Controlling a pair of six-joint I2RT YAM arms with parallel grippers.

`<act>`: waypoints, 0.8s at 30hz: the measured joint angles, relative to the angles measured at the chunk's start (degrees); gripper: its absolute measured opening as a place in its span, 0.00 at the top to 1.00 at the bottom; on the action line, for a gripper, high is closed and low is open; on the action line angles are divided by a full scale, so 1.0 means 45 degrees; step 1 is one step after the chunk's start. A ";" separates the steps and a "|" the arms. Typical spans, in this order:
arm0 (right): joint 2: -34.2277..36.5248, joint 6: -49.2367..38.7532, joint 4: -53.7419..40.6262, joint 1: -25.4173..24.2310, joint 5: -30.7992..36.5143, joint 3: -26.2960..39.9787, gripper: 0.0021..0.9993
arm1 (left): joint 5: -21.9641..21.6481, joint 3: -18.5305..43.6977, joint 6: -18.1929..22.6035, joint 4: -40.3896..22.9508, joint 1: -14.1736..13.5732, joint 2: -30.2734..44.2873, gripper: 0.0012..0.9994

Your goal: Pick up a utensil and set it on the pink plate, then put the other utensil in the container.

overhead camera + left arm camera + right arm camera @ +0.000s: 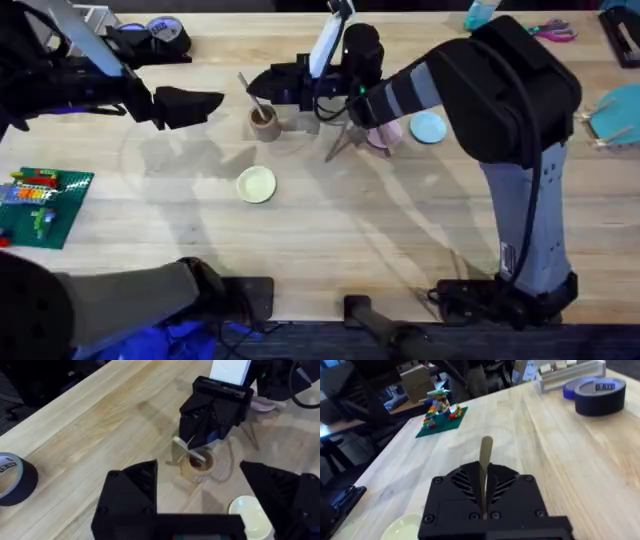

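The tan container (pixel 265 123) stands mid-table, also seen as the container (pixel 197 466) in the left wrist view. The wooden spoon (pixel 250 92) leans with its lower end inside it. My right gripper (pixel 258 90) is just above the cup, shut on the spoon's handle (pixel 485 452); the same gripper (pixel 201 435) shows over the cup in the left wrist view. My left gripper (pixel 205 103) hovers open to the container's left, holding nothing. The pink plate (pixel 386 136) lies right of the cup, mostly under the right arm. The fork is hidden.
A pale yellow dish (pixel 256 184) lies in front of the container. A light blue plate (pixel 428 127) sits beside the pink one. A Lego build (pixel 40 200) is at the left edge, and tape rolls (pixel 160 30) lie at the back left.
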 joint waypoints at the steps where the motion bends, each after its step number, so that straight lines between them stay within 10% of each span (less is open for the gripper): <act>1: 0.0000 -0.0074 -0.0137 0.0000 0.0000 0.0000 0.97 | 0.0000 0.0000 0.0000 0.0003 0.0000 -0.0003 0.01; 24: 0.0000 -0.0866 -0.1241 0.0000 -0.0379 0.0000 0.89 | 0.0000 0.0000 0.0000 0.0000 0.0000 0.0000 0.01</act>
